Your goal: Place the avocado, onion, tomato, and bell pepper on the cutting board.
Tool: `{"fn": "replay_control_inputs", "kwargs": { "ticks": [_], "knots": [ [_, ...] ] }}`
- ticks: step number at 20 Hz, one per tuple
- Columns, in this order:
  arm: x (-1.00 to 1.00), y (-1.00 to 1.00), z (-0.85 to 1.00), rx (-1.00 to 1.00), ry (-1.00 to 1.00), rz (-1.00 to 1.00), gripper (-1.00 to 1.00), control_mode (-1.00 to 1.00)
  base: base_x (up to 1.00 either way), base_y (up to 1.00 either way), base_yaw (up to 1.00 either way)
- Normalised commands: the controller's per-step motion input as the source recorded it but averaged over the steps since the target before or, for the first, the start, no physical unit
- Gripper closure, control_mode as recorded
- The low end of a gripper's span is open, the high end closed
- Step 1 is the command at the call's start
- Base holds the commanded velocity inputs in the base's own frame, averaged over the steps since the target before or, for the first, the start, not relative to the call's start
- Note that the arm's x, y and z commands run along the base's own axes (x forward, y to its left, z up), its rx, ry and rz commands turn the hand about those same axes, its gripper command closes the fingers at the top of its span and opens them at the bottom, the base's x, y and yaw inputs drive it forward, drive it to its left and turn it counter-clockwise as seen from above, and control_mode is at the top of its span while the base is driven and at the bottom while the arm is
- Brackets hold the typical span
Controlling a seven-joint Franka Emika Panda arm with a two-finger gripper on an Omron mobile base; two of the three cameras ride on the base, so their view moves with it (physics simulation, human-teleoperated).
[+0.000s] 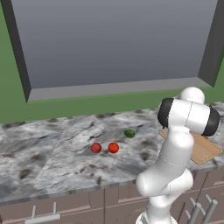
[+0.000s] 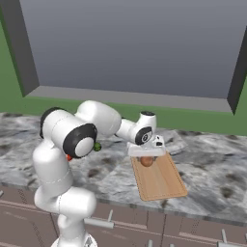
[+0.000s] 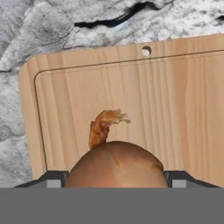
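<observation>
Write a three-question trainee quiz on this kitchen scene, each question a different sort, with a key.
1. True or false: the gripper is over the cutting board.
2. Multiple choice: what sits between the gripper's fingers in the hand view? A avocado, B onion, C tomato.
3. Fill in: the avocado, the tomato and the bell pepper lie on the ____.

Key: 1 true. 2 B, the onion sits between the fingertips, above the board. 3 counter, off the board.
</observation>
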Motion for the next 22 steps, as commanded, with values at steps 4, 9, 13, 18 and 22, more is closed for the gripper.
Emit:
{"fn": "replay_control_inputs", "kwargs": {
  "ticks": [4, 9, 13, 18, 22],
  "knots": [
    [0.04, 0.0, -0.28, 0.0, 0.05, 0.03, 1.0, -1.0, 0.0, 0.0, 0.0],
    [0.0, 0.0, -0.22, 0.0, 0.04, 0.03, 1.0, -1.0, 0.0, 0.0, 0.0],
    [0.0, 0.0, -0.05, 0.0, 0.01, 0.01, -1.0, -1.0, 0.0, 0.0, 0.0],
    [0.0, 0.0, 0.0, 0.0, 0.0, 0.01, -1.0, -1.0, 0.0, 0.0, 0.0],
    [0.0, 0.0, 0.0, 0.0, 0.0, 0.0, -1.0, -1.0, 0.0, 0.0, 0.0]
  ]
}}
